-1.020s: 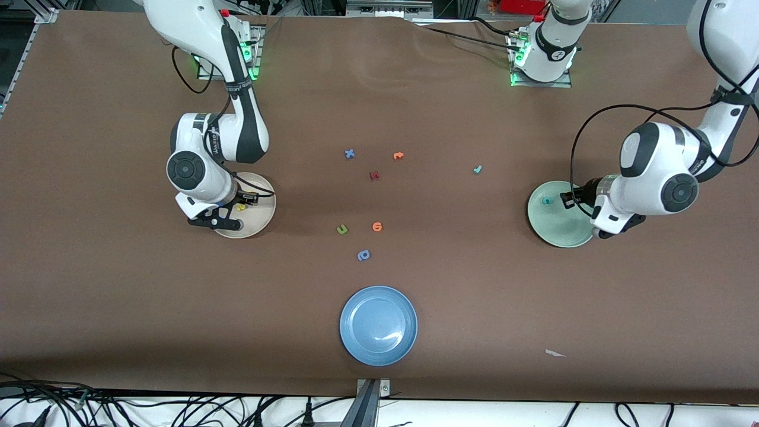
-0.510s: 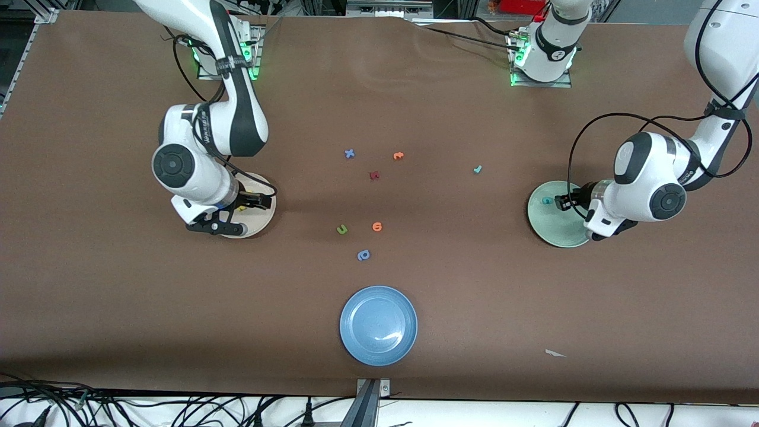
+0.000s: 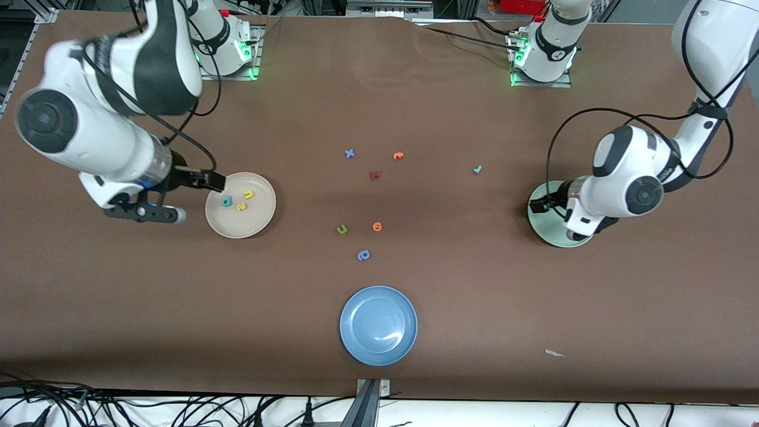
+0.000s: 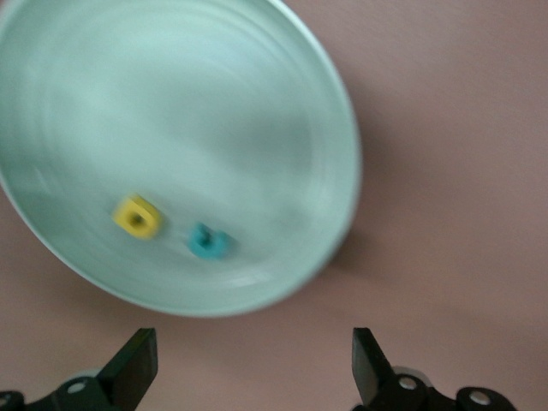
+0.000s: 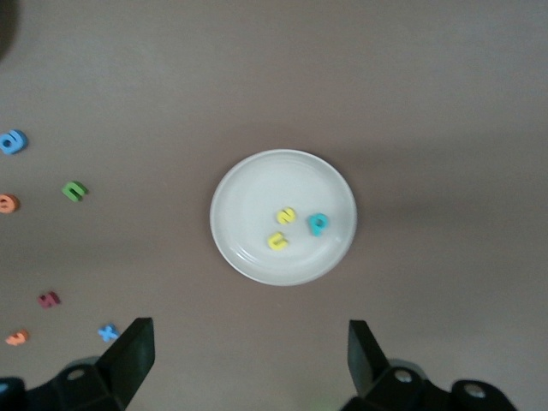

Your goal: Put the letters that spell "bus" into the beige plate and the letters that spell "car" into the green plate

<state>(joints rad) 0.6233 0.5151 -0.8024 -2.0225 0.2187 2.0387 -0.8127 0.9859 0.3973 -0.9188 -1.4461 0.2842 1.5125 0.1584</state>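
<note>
1. My right gripper (image 5: 248,360), fingers spread and empty, hangs high over the bench beside the beige plate (image 3: 260,222), which holds the teal b (image 3: 226,201), yellow u (image 3: 248,194) and yellow s (image 3: 241,207).
2. My left gripper (image 4: 253,368), also spread wide, is over the green plate (image 4: 171,103); the yellow a (image 4: 137,216) and teal c (image 4: 209,242) lie under it.
3. The teal r (image 3: 477,169) lies on the bench, well apart from that gripper, so "car" seems unfinished.

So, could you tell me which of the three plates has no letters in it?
The blue plate, nearest the front camera, holds nothing; the beige plate holds three letters, and the green plate holds two.

The left arm (image 3: 628,190) hides most of the green plate (image 3: 542,222) and its letters.
</note>
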